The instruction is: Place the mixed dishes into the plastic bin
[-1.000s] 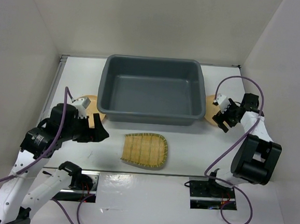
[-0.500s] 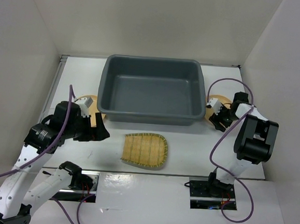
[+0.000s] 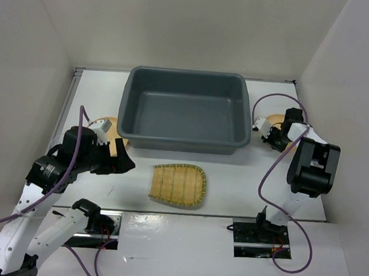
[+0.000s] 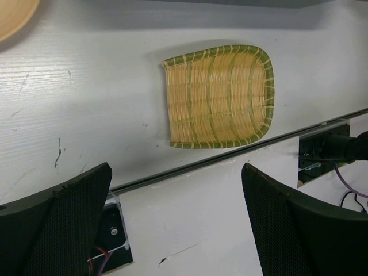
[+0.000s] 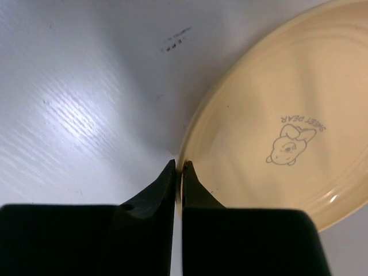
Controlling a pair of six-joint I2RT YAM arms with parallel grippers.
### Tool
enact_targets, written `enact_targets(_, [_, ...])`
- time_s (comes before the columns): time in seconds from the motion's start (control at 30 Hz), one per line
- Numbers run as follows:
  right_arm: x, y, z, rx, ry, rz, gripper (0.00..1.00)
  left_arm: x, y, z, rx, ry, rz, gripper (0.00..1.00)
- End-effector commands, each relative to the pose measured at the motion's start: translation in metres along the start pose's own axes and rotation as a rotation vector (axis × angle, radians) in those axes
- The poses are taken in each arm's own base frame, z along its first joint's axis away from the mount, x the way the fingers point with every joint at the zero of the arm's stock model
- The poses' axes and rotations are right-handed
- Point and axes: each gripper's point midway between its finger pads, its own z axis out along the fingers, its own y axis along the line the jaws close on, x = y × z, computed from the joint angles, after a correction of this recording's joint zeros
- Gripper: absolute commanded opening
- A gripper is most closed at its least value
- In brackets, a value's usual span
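Note:
The slate-grey plastic bin (image 3: pixel 183 140) stands at the table's back middle with nothing in it. In front of it lies the woven bamboo tray (image 3: pixel 178 185) (image 4: pixel 218 98). One tan plate (image 3: pixel 277 120) (image 5: pixel 287 144), printed with a small bear, lies right of the bin. My right gripper (image 3: pixel 270 132) (image 5: pixel 178 167) is shut on that plate's near rim, one finger over it and one under. A second tan plate (image 3: pixel 105 124) (image 4: pixel 14 17) lies left of the bin, partly hidden by my left arm. My left gripper (image 3: pixel 122 160) (image 4: pixel 177 169) hangs open and holds nothing, left of the tray.
Two black base mounts (image 3: pixel 256 236) (image 3: pixel 94 223) sit at the table's near edge. White walls close in the table on the left, back and right. The right arm's purple cable (image 3: pixel 268 176) loops over the table beside the bin's right end.
My right gripper moved in towards the bin's right end and shut on the right plate's rim. The left arm has barely shifted and stays open.

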Motion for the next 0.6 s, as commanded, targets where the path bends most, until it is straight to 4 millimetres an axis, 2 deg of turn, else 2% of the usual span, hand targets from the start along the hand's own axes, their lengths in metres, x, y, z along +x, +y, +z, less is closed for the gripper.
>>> enact_targets(0.0, [0.018, 0.026, -0.016, -0.093, 0.025, 0.066, 0.00, -0.002, -0.007, -0.001, 0.041, -0.025, -0.018, 1.00])
enact_targets(0.07, [0.004, 0.013, -0.036, -0.052, -0.044, 0.069, 0.00, -0.004, -0.009, -0.004, 0.055, -0.049, -0.013, 1.00])
enact_targets(0.17, [-0.026, -0.012, -0.083, 0.056, -0.155, 0.067, 0.00, -0.002, -0.009, -0.006, 0.060, -0.057, -0.020, 1.00])
enact_targets(0.23, [-0.057, -0.037, -0.133, 0.184, -0.245, 0.041, 0.00, -0.004, -0.010, -0.005, 0.065, -0.065, -0.018, 1.00])
enact_targets(0.27, [-0.078, -0.040, -0.148, 0.207, -0.303, 0.050, 0.00, -0.004, -0.010, -0.005, 0.065, -0.065, -0.018, 1.00])
enact_targets(0.33, [-0.113, -0.052, -0.196, 0.300, -0.391, 0.014, 0.00, -0.006, -0.007, -0.005, 0.046, -0.075, -0.019, 1.00])
enact_targets(0.37, [-0.128, -0.052, -0.209, 0.319, -0.421, 0.005, 0.00, -0.007, -0.005, -0.005, 0.038, -0.080, -0.019, 1.00])
enact_targets(0.4, [-0.160, -0.043, -0.223, 0.322, -0.484, -0.018, 0.00, -0.011, -0.005, -0.007, 0.030, -0.096, -0.018, 1.00])
enact_targets(0.43, [-0.182, -0.041, -0.240, 0.338, -0.529, -0.048, 0.00, -0.016, -0.003, -0.009, 0.014, -0.121, -0.017, 1.00])
enact_targets(0.47, [-0.201, -0.037, -0.246, 0.342, -0.553, -0.068, 0.00, -0.018, 0.000, -0.009, -0.003, -0.131, -0.018, 1.00])
enact_targets(0.5, [-0.236, -0.016, -0.248, 0.309, -0.596, -0.109, 0.00, -0.024, 0.001, -0.013, -0.019, -0.159, -0.027, 1.00])
enact_targets(0.53, [-0.255, -0.006, -0.254, 0.300, -0.622, -0.136, 0.00, -0.031, 0.004, -0.019, -0.051, -0.189, -0.052, 1.00])
enact_targets(0.57, [-0.270, 0.008, -0.249, 0.271, -0.626, -0.159, 0.00, -0.041, 0.010, -0.023, -0.099, -0.241, -0.088, 1.00])
